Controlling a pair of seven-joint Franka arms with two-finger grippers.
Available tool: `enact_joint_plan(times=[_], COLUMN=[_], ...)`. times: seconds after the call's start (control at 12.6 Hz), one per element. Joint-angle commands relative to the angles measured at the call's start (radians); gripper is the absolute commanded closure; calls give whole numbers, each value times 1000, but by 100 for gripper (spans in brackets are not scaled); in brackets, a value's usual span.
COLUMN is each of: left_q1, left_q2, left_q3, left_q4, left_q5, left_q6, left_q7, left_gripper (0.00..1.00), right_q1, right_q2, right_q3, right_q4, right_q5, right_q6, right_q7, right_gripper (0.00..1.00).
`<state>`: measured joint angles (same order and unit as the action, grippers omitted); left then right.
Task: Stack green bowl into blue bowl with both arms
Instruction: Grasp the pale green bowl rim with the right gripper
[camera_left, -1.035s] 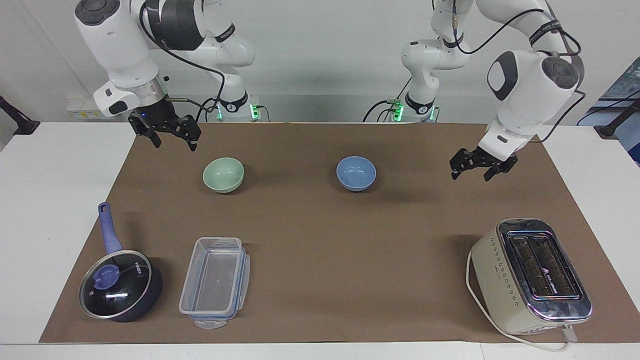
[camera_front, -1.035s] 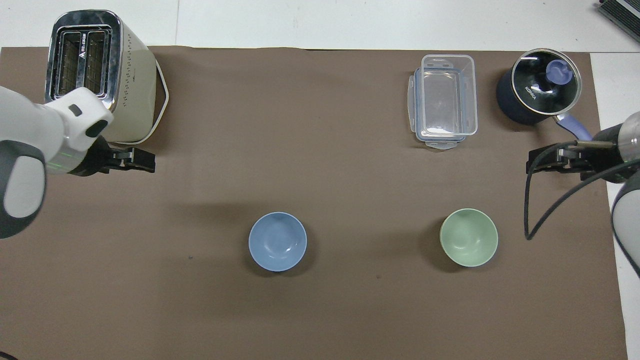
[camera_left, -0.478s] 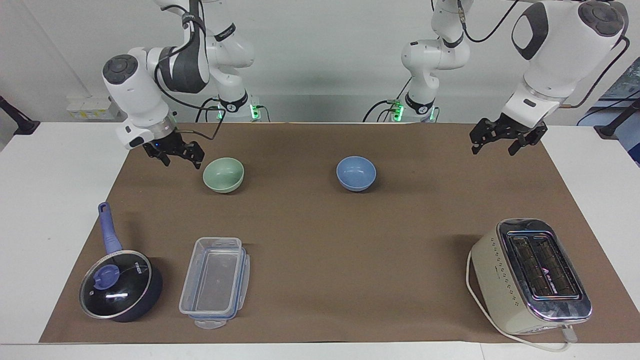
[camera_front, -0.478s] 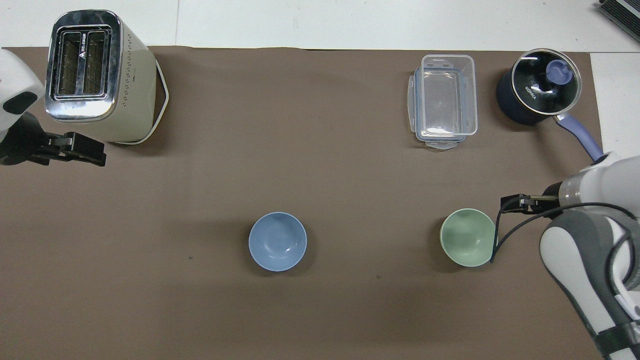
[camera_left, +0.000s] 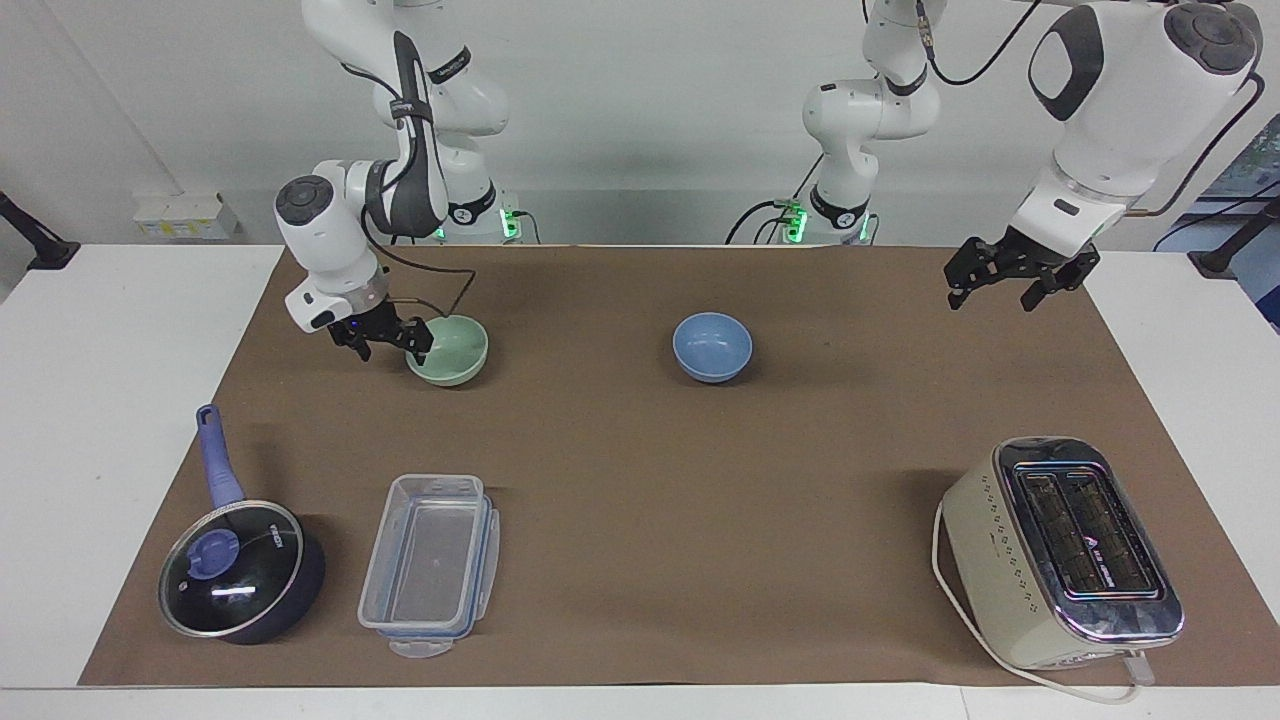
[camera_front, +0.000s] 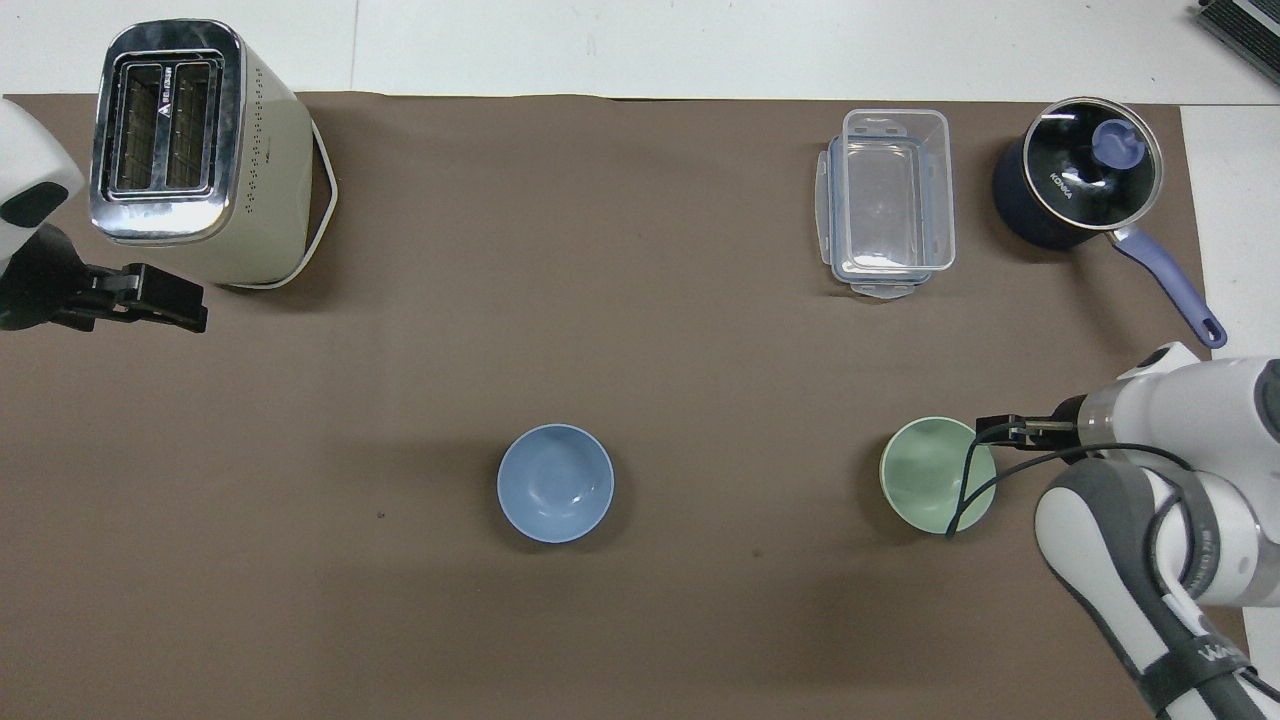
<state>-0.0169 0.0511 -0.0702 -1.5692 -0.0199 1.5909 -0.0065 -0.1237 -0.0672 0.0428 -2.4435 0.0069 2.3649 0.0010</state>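
Observation:
The green bowl (camera_left: 455, 352) sits upright on the brown mat toward the right arm's end; it also shows in the overhead view (camera_front: 925, 482). The blue bowl (camera_left: 712, 345) stands beside it near the mat's middle, apart from it, and shows in the overhead view (camera_front: 555, 483). My right gripper (camera_left: 392, 342) is low at the green bowl's rim on its right-arm side, fingers apart, one finger at the rim; it shows in the overhead view (camera_front: 995, 430). My left gripper (camera_left: 1005, 285) is open and empty, raised over the mat's left-arm end (camera_front: 190, 305).
A cream toaster (camera_left: 1070, 550) stands far from the robots at the left arm's end. A clear plastic container (camera_left: 430, 565) and a dark blue lidded saucepan (camera_left: 235, 575) stand far from the robots at the right arm's end.
My right gripper has come down and moved sideways to the green bowl's rim. My left gripper rose and drew back toward its end of the table, then held. The bowls have not moved.

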Motion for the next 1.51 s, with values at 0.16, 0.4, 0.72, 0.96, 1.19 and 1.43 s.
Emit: enact_joint_plan(times=[0.16,0.4,0.72,0.96,1.19,1.43], left_q1=[11,12,11,12,11,11], left_q2=[3,3,3,3,3,3], left_q3=[-10,-10,-10,-10,-10,-10], left_q4=[12,12,12,12,12,12], left_q5=[18,18,18,18,18,18], left_q6=[-23,-23,-23,-23,-23,-23], left_q7=[0,2,2,2,0,2], left_gripper=[0,0,0,0,0,0], right_q1=[-2,-2,18,56,113,217], right_q2=[12,12,0,-22,-60,-77], right_q3=[2,3,3,3,9,14], right_q4=[-17,-17,-16,-9,21,72], right_q5=[22,22,63,87,96,96], right_q6=[33,27,1,-45,-119,-179], right_q7=[-79,-96,-98,-98,-82,12], right_gripper=[19,56,89,100,100,100])
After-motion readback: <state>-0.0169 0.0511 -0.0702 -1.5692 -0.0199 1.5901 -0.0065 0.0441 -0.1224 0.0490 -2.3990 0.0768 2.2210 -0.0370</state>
